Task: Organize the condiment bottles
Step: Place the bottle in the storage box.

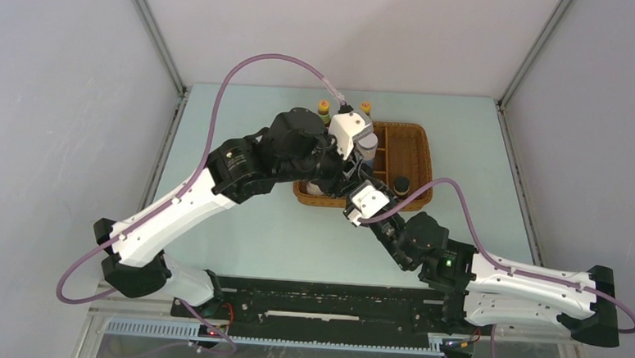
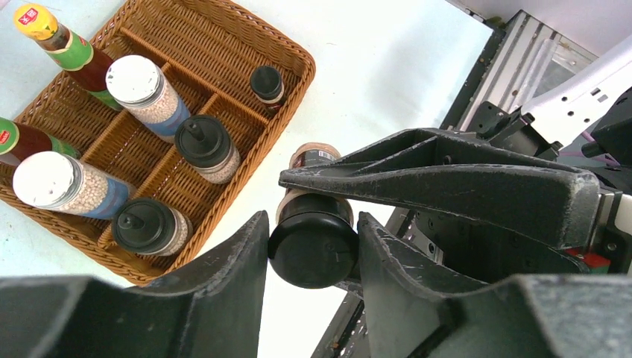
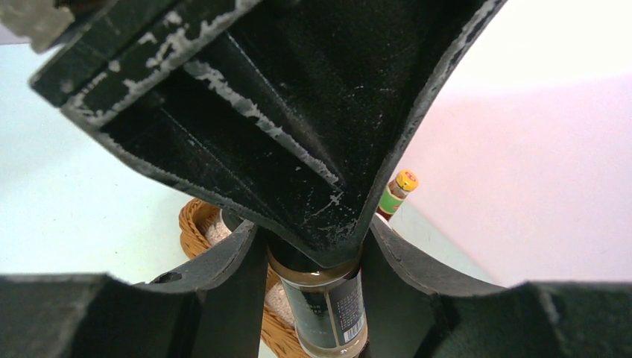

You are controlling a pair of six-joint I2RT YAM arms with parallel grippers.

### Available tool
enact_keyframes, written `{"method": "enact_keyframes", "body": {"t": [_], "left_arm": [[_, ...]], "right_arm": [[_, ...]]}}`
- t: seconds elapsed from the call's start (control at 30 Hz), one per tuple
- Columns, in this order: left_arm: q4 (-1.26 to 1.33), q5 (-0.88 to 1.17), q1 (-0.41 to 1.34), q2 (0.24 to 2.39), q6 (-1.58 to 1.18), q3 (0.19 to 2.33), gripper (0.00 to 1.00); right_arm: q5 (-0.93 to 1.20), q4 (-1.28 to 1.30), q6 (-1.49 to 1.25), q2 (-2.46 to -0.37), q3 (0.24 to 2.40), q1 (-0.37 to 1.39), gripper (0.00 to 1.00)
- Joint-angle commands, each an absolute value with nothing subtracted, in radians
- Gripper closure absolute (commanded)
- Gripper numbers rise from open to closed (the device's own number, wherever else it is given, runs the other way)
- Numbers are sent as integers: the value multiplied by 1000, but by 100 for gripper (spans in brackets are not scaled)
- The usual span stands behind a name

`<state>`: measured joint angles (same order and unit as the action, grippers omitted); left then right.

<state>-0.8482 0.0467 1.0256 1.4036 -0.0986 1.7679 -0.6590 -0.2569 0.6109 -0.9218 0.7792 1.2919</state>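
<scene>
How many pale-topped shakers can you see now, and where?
2, both in the wicker tray in the left wrist view: the upper shaker beside the yellow-capped sauce bottle, the lower shaker beside a black-capped bottle. The tray's left end is cut off, so another could be hidden.

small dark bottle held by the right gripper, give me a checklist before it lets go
1. Left gripper clear of the cap of the small dark bottle: not yet, still opening.
2. Right gripper shut on its body: ok.
3. Bottle clear of the wicker tray: ok.
4. Free compartment in the tray: ok.
5. Bottle upright over the table: cannot tell.
</scene>
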Motion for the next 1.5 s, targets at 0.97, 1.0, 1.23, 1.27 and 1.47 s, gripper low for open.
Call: {"method": "enact_keyframes", "body": {"t": [0.97,1.0,1.23,1.27,1.47], "left_arm": [[-567,-245,1022,1172,-199,1481,33],[-536,-264,1022,1156,-205,1454,33],[-365,-325,1022,1094,-250,1290,34],[-340,-332,1022,1089,-254,1269,33],[-170,-361,1022,1060,-260,1135,34]], "right_arm": [[-670,-171,219,-959,928,926,100],[-647,-168,185,-969,932,890,100],[-463,-228,-15,-1104,936,619,100],[-436,-248,-38,-1131,936,584,100],[-269,-390,-155,-1325,937,399,100]]}}
